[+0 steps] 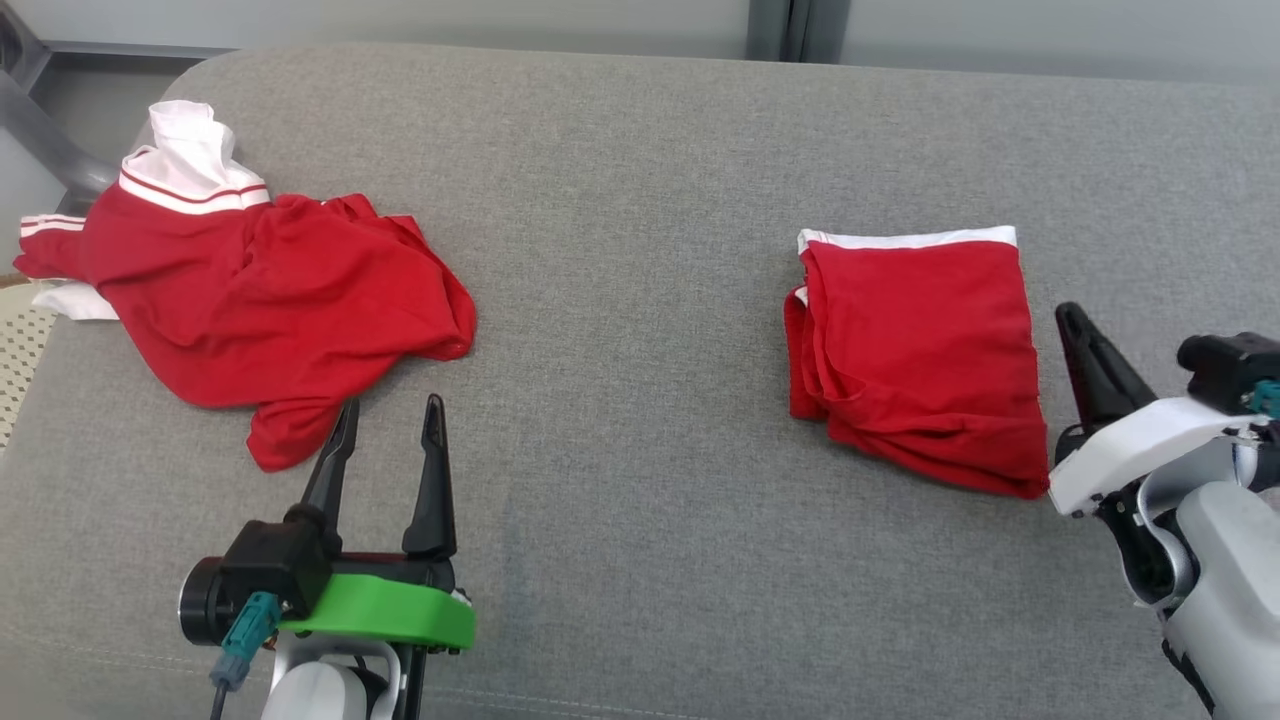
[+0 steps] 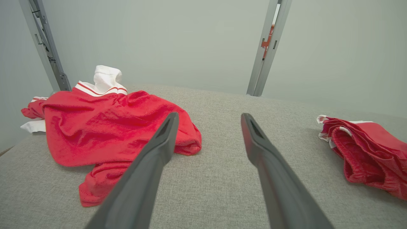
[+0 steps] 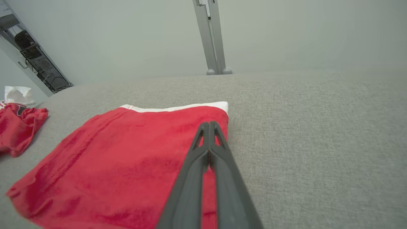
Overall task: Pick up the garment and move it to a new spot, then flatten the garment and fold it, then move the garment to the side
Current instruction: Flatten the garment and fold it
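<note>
A crumpled red garment (image 1: 260,300) with white striped trim lies at the far left of the grey surface; it is also in the left wrist view (image 2: 105,127). My left gripper (image 1: 390,405) stands open just in front of its near hem, with nothing between the fingers (image 2: 165,136). A second red garment (image 1: 920,350), folded into a rectangle with a white band, lies at the right. My right gripper (image 1: 1068,312) is shut and empty beside that garment's right edge. In the right wrist view its closed tips (image 3: 209,124) hover over the folded garment (image 3: 127,152) near the white band.
The grey padded surface (image 1: 640,200) has a rounded back edge and drops off at the left. Grey metal posts (image 2: 264,54) stand against the pale wall behind. A broad stretch of cushion separates the two garments.
</note>
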